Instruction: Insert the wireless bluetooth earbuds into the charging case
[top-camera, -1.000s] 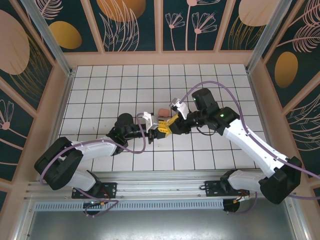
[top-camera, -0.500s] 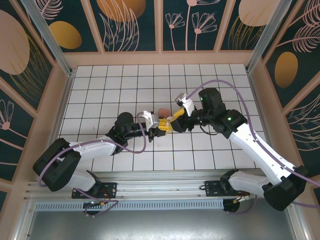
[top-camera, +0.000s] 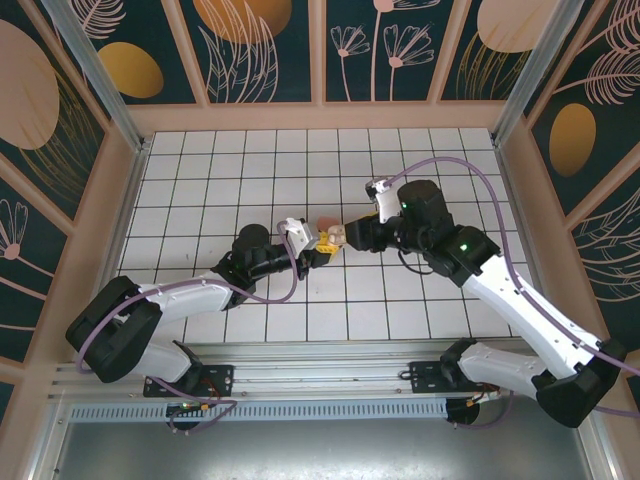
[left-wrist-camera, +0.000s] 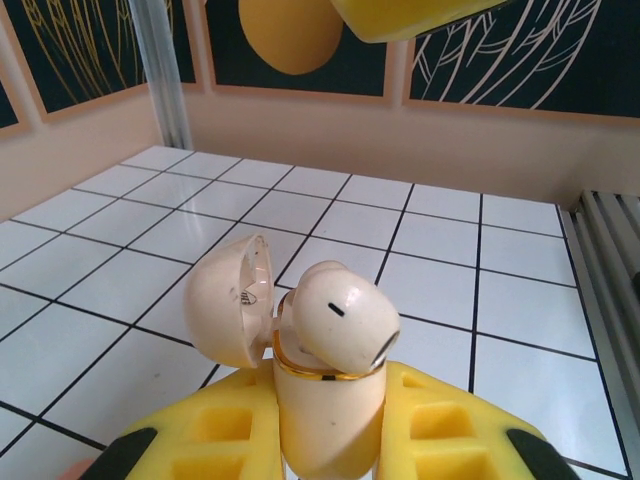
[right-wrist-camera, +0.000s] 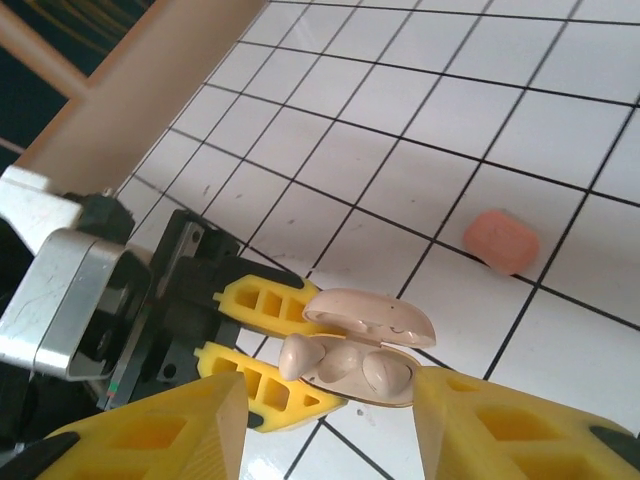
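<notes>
My left gripper (left-wrist-camera: 330, 445) is shut on a cream charging case (left-wrist-camera: 328, 405), held upright with its hinged lid (left-wrist-camera: 225, 300) swung open. One cream earbud (left-wrist-camera: 340, 315) sits tilted in the top of the case, partly sticking out. From the right wrist view the case (right-wrist-camera: 405, 385) shows two buds: one (right-wrist-camera: 300, 355) juts over the rim near the left gripper's yellow fingers (right-wrist-camera: 255, 300), another (right-wrist-camera: 388, 370) lies in its well. My right gripper (right-wrist-camera: 330, 425) is open, with a jaw on either side of the case and just short of it. From above, the case (top-camera: 338, 235) hangs between both grippers.
A small salmon-pink rounded object (right-wrist-camera: 501, 240) lies on the white tiled floor (right-wrist-camera: 420, 110) just beyond the case, also visible from above as a pink object (top-camera: 326, 221). Peach walls (top-camera: 120, 200) and metal posts ring the floor. A rail runs along the near edge.
My right gripper has drawn back to the right, away from the left gripper's fingers, and its jaws have spread. The left arm has shifted and turned a little, still holding the case.
</notes>
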